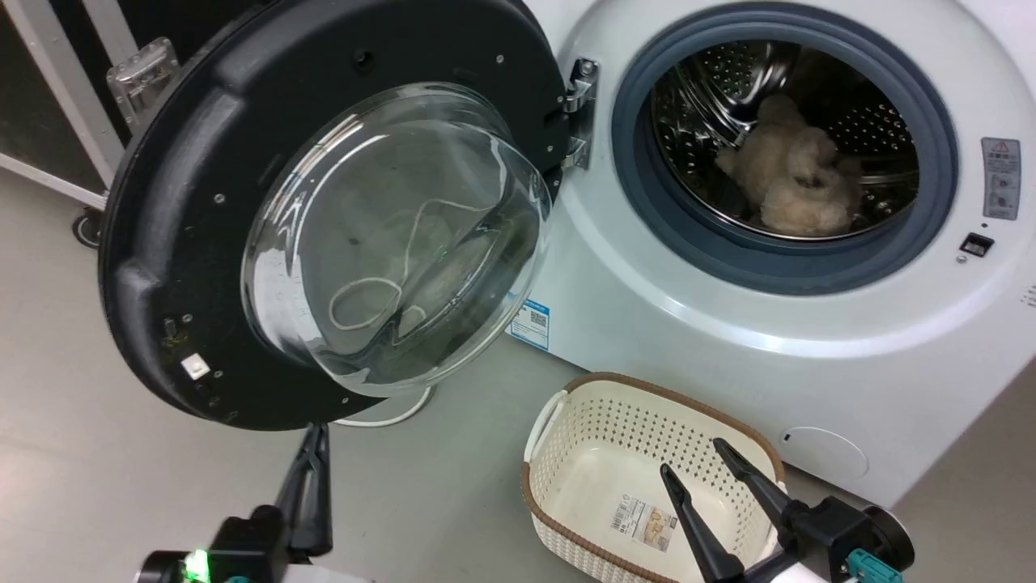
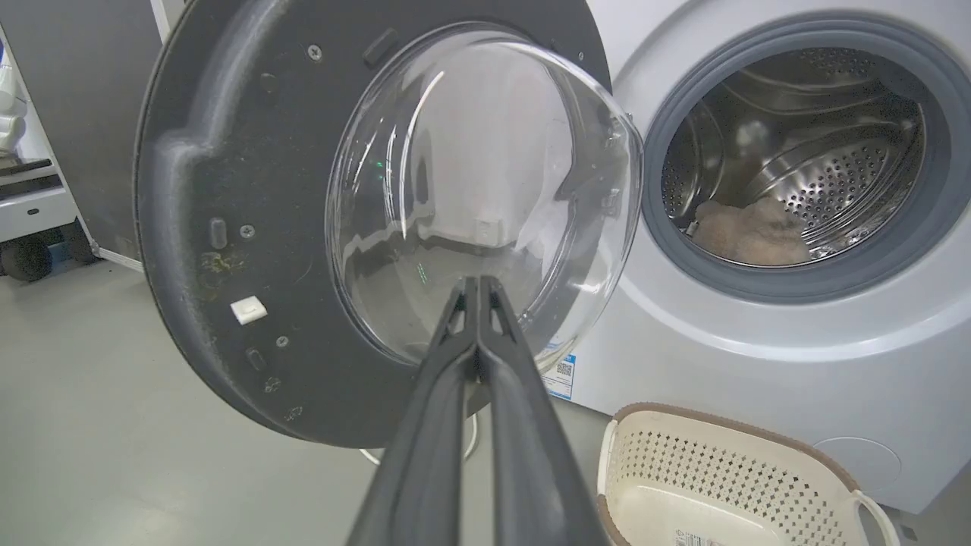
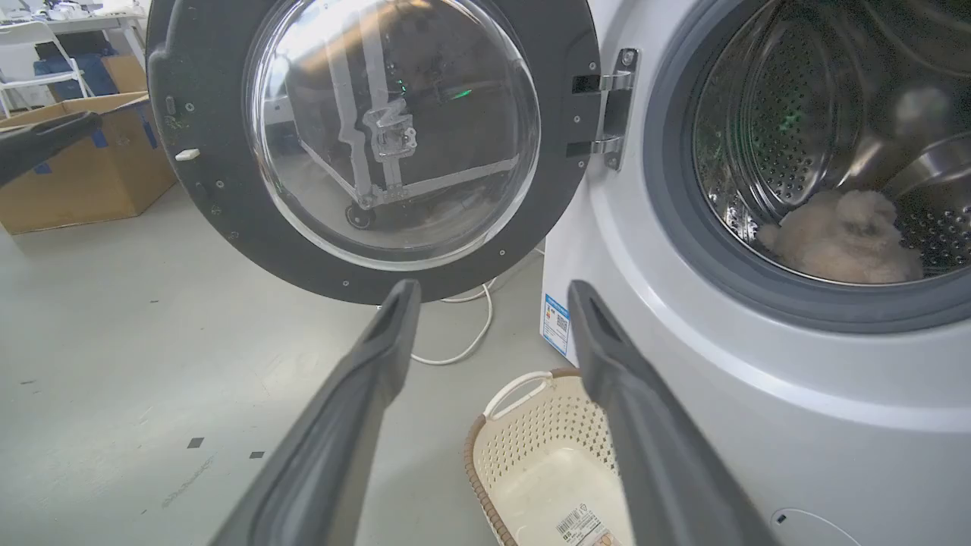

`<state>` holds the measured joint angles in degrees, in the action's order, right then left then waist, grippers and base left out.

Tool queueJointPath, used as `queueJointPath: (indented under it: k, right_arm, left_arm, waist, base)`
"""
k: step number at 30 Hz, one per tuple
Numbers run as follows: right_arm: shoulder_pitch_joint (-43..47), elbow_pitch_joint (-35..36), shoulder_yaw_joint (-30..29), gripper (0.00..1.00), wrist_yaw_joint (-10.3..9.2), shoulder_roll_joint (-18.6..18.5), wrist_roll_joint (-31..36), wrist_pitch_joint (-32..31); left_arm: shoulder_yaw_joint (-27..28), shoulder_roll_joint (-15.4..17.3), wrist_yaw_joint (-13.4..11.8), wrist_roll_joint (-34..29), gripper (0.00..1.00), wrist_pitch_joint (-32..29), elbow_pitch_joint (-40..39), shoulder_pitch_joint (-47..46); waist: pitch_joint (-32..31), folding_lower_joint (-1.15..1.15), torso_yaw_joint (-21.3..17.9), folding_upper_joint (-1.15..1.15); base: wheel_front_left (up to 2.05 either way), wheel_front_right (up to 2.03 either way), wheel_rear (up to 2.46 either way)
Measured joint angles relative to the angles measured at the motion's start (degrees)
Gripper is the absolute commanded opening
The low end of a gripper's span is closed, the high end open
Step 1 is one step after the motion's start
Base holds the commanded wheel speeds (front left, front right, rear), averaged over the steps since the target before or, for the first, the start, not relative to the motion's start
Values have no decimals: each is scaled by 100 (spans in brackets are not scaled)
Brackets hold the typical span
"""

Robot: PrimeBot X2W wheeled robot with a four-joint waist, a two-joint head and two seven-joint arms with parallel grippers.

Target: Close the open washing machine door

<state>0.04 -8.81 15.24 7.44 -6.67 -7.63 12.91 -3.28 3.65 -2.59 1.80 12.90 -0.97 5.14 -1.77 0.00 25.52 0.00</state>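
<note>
The left claw (image 1: 318, 435) is clenched, its two fingers (image 2: 455, 356) pressed flat together with nothing between them. In the head view its tip sits right at the bottom rim of the door (image 1: 178, 202). In its own wrist view the tip lies across the lower part of the glass bowl (image 2: 485, 174) (whether it actually touches the door, I cannot tell). The right claw (image 1: 690, 456) is spread wide and holds nothing. Its fingers (image 3: 356, 379) hang apart over the basket (image 1: 599, 437), which stands on the floor (image 1: 97, 453) just in front of the machine (image 1: 728, 324).

The door stands wide open, swung out to the left of the machine on its metal hinge (image 1: 579, 105), with its inner face and bulging glass turned toward the robot. A small white tab (image 1: 195, 366) sits on the black ring near the lower-left rim. The drum (image 1: 874, 121) mouth is uncovered and ringed by the grey gasket (image 1: 631, 178), and a beige fluffy heap (image 1: 797, 178) lies inside the drum. A blue label (image 1: 530, 324) is stuck low on the machine's front corner, and a round flap (image 1: 825, 452) sits lower to the right. A white cable (image 1: 388, 417) loops on the floor under the door. The basket is cream, perforated and brown-rimmed, with a paper label on its bottom.
</note>
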Motion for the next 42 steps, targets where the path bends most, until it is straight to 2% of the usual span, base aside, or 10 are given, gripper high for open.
queueJointPath:
  k: [7, 13, 17, 22, 29, 30, 33, 36, 42]
  right_arm:
    - [126, 0, -19, 100, 0, -7, 0, 91]
    - [229, 65, -32, 100, 0, -68, 14, 162]
    - [208, 118, -4, 100, 0, -232, 25, 181]
    - [110, 152, -15, 100, 0, -432, -7, 181]
    - [-64, 153, -8, 100, 0, -490, -79, 181]
    - [-65, 142, -16, 100, 0, -500, -113, 181]
    - [-68, 121, -26, 100, 0, -526, -141, 181]
    - [-92, 109, -21, 100, 0, -543, -153, 181]
    - [-147, 38, -30, 100, 0, -517, -153, 181]
  left_arm:
    - [401, -18, 60, 355, 0, 87, -570, -37]
    - [1369, 100, 437, 1192, 0, 164, -858, -639]
    - [2013, 431, 638, 2016, 0, 88, -447, -1300]
    - [2774, 876, 660, 3349, 0, -759, 348, -2351]
    - [3694, 1649, 266, 4626, 0, -2017, 1775, -3262]
    - [3995, 1747, 93, 5255, 0, -2658, 2284, -3495]
    - [4164, 1724, -32, 5888, 0, -3395, 2591, -3649]
    - [4214, 1802, -23, 6139, 0, -3853, 2636, -3656]
    - [4180, 1823, 211, 6468, 0, -4523, 2472, -3444]
  waist:
    - [-28, 0, 147, 0]
    - [132, -1, 165, 0]
    - [400, 1, 10, 0]
    - [748, 1, -246, 0]
    - [1065, 1, -654, 0]
    - [1131, 1, -780, 0]
    - [1164, 1, -837, 0]
    - [1164, 0, -863, 0]
    - [1053, 0, -876, 0]
  base:
    - [0, 0, 0]
    - [0, 0, 0]
    - [0, 0, 0]
    - [0, 0, 0]
    - [0, 0, 0]
    - [0, 0, 0]
    - [0, 0, 0]
    - [0, 0, 0]
    - [0, 0, 0]
